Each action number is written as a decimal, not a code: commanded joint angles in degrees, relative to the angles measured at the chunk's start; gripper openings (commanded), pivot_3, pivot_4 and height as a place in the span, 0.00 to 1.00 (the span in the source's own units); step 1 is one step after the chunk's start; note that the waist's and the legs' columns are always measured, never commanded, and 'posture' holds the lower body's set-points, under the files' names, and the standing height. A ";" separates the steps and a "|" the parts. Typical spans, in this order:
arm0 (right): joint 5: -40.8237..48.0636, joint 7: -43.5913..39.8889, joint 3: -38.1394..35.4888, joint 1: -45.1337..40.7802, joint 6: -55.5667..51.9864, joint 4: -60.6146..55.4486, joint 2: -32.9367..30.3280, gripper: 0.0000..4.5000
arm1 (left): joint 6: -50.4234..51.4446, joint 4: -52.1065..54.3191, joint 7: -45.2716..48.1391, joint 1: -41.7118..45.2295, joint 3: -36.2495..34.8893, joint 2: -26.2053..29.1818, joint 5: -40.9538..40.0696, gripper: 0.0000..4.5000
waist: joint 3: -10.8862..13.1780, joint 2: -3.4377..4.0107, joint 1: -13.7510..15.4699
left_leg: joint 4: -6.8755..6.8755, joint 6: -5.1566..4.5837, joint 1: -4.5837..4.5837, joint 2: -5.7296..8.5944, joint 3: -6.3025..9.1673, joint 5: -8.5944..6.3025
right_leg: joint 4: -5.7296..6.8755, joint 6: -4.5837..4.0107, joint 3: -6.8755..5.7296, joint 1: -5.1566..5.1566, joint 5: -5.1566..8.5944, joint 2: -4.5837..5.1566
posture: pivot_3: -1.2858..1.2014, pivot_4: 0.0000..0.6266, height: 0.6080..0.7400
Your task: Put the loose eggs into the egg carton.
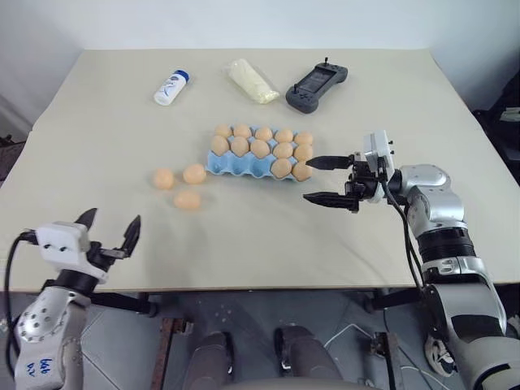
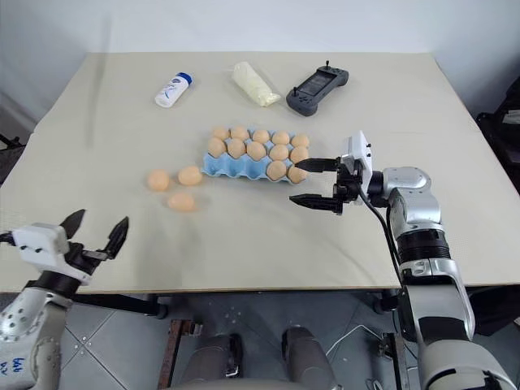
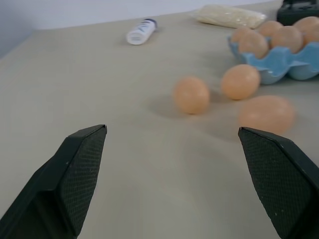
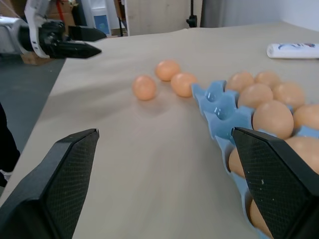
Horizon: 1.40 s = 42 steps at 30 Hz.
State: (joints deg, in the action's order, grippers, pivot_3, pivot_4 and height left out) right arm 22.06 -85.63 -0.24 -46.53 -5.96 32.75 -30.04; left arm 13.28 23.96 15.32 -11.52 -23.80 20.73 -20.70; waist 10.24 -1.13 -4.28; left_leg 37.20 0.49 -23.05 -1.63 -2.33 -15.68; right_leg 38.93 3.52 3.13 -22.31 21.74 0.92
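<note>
Both pincers wide open, empty, touching nothing. Left pincer point(image 1: 110, 227) sits at the near left table edge, well short of the 3 loose eggs point(image 1: 187, 199). Right pincer point(image 1: 321, 179) hangs level just beside the carton's right end, pointing left toward it, fingers side by side, clear of the eggs there.

Carton point(image 1: 236, 167) lies mid-table; back two rows hold eggs, abt 10 in all. Front row mostly bare blue cups, except the right end. Loose eggs lie on the table point(image 1: 97, 122) just left of the carton: two side by side, the nearer one close to the carton's left end, a third a bit nearer the robot.

Far side: white bottle point(image 1: 171, 87) on its side, pale wrapped packet point(image 1: 253, 80), dark controller point(image 1: 316, 85).

Hard to tell: exact egg count, since eggs overlap. In right wrist view the carton is cut off at the frame edge and partly behind a finger. In left wrist view the nearest egg is blurred.
</note>
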 commanded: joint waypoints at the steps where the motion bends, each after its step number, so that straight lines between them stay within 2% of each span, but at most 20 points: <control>1: 0.46 -2.21 -0.22 -1.32 -0.40 -0.53 -0.95 0.99 | 6.73 5.21 -7.63 4.03 6.39 -2.89 4.37 1.00 | 0.00 0.00 0.44 | 0.00 -0.01 0.00 0.00 0.00 0.00 | -0.02 0.03 0.00 0.00 -0.02 0.00 | 0.52 0.24 1.00; 5: 0.39 -1.58 0.12 -0.97 -1.02 -1.64 -0.86 0.99 | 11.20 4.79 -11.98 9.51 11.11 -5.48 7.91 1.00 | 0.00 0.00 1.01 | 0.03 -0.01 -0.01 -0.01 0.00 0.01 | -0.02 0.06 0.02 -0.01 -0.06 -0.06 | 0.52 0.24 1.00; 12: 3.30 -3.50 -1.53 1.17 -2.41 -5.09 -1.91 0.99 | 12.39 -1.28 -13.02 16.04 16.29 -6.44 12.31 1.00 | 0.00 0.00 1.26 | 0.01 0.00 -0.03 -0.02 -0.01 0.01 | -0.05 0.05 0.05 -0.02 -0.06 -0.12 | 0.52 0.24 1.00; 24: 6.25 -2.33 -2.27 5.56 -5.29 -12.24 -3.10 0.99 | 9.03 -12.94 -13.28 20.81 17.95 -9.10 15.17 1.00 | 0.01 -0.02 1.64 | 0.11 0.00 -0.04 -0.02 -0.01 0.02 | -0.04 0.10 0.05 -0.01 -0.10 -0.13 | 0.52 0.24 1.00; 42: 4.75 0.52 -0.75 5.95 -5.61 -12.57 -2.86 0.99 | -1.60 -31.33 -11.13 32.18 18.05 -8.45 16.85 1.00 | 0.01 -0.02 2.75 | 0.23 -0.01 -0.05 -0.02 -0.01 0.03 | -0.01 0.13 0.05 0.01 -0.17 -0.13 | 0.52 0.24 1.00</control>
State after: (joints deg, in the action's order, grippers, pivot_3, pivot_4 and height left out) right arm 26.41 -85.18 -0.35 -40.65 -11.52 22.15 -32.69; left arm 13.43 -6.96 3.84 19.86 -5.67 11.87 -4.29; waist 10.26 -1.15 -1.52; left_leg 37.45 0.48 -23.10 -1.65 -2.34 -15.64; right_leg 38.93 3.65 3.18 -22.30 21.57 0.79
